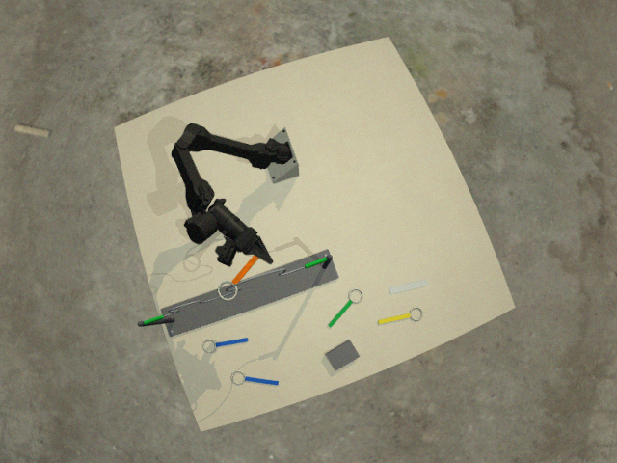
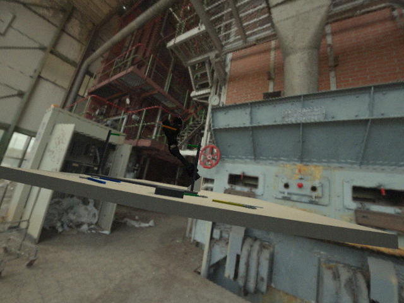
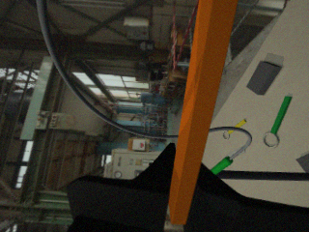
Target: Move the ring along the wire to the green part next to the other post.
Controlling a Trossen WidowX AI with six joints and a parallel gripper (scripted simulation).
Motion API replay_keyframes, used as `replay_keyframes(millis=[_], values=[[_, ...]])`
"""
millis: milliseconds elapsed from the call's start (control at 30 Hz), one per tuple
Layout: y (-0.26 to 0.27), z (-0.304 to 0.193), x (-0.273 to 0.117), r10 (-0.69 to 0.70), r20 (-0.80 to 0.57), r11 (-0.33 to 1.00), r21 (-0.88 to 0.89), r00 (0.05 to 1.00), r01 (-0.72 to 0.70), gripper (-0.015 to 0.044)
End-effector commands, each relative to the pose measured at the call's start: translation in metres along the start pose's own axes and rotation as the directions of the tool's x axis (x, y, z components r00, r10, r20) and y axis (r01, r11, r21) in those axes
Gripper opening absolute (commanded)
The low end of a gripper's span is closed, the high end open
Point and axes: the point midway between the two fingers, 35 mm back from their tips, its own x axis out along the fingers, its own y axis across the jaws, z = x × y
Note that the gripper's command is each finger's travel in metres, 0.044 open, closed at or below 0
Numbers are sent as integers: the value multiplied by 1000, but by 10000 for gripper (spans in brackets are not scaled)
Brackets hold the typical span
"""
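Observation:
My gripper point(image 1: 263, 255) point(image 3: 175, 148) is shut on the orange handle point(image 1: 245, 270) point(image 2: 169, 127) point(image 3: 200, 97). The ring point(image 1: 218, 290) at its far end appears around the thin grey wire point(image 1: 186, 304) point(image 3: 145, 135), roughly midway between the posts; I cannot tell whether they touch. The ring is out of the wrist view. One green part point(image 1: 316, 262) point(image 2: 192, 145) point(image 3: 222, 165) is by the right post point(image 2: 196, 169) point(image 3: 261, 175); the other green part point(image 1: 152, 319) point(image 2: 115, 134) is by the left post point(image 1: 163, 321) point(image 2: 104, 153).
The posts stand on a dark base strip point(image 1: 279, 293). On the table lie two blue-handled rings point(image 1: 231, 341) point(image 1: 261, 380), a green-handled ring point(image 1: 340, 313) point(image 3: 281, 113), a yellow-handled ring point(image 1: 393, 318), a grey block point(image 1: 341, 355) point(image 3: 264, 77) and a pale strip point(image 1: 408, 286).

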Motion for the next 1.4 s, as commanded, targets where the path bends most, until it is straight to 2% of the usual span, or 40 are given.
replay_keyframes(millis=[0, 700, 1367], values=[[1, 0, -1, -15, 6, 999, -45, 1000, 15, -150], [-7, 2, 0, -122, 46, 962, -242, 991, 129, -150], [-15, 4, 0, -223, 112, 866, -434, 968, 249, -150]])
